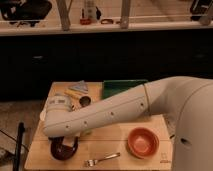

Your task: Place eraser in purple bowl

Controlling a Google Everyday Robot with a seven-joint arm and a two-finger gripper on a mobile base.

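The purple bowl sits at the front left of the wooden table, partly covered by my arm. My gripper hangs from the white wrist directly over the bowl, dark and mostly hidden behind the arm. The eraser does not show; I cannot tell whether it is in the gripper or in the bowl.
An orange bowl stands at the front right, with a fork lying in front between the bowls. A green tray is at the back, a flat blue pad at the back left and a small dark cup beside it.
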